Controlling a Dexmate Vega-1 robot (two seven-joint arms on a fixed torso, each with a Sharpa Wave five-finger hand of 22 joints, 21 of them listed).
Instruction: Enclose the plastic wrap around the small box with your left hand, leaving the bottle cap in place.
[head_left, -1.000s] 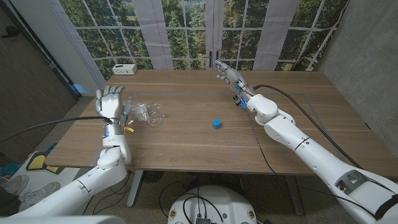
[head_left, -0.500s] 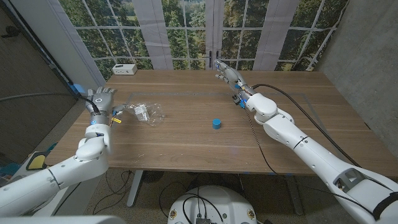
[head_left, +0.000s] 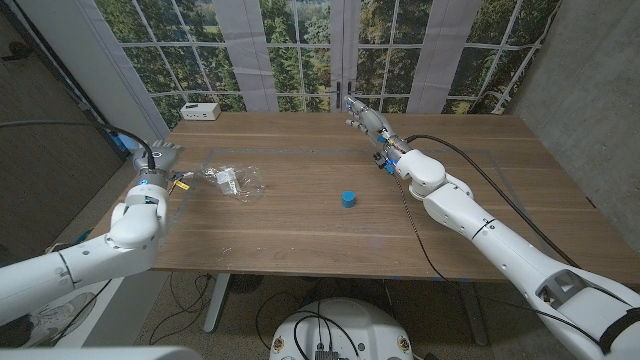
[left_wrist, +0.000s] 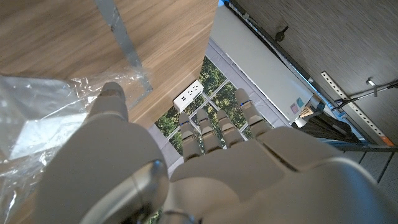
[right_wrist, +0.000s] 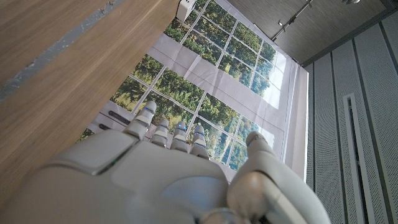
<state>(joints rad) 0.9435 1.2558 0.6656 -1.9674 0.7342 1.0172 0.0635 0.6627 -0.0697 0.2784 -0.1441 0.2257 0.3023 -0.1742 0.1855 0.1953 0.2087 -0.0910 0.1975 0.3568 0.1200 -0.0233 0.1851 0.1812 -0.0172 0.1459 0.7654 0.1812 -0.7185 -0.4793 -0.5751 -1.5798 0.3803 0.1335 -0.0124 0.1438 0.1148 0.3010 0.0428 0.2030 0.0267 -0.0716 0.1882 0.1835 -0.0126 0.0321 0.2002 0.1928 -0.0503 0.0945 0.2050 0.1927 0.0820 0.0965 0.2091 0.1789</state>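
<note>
— So, far left of the head view first?
— Left hand (head_left: 160, 158) at the table's (head_left: 300, 220) left edge, fingers spread, holding nothing. In its wrist view the thumb (left_wrist: 112, 99) sits against the wrap's edge.
— And the wrap?
— Wrap (head_left: 228, 180) lies crumpled just right of that hand, left of centre; the box inside it I cannot make out clearly.
— Middle?
— 1 blue cap (head_left: 347, 199), upright, well apart from the wrap.
— Right side?
— Right hand (head_left: 362, 116) near the table's far edge, upper centre-right, fingers extended and apart, empty.
— Anything else?
— White box (head_left: 201, 111), upper left corner of the table.
</note>
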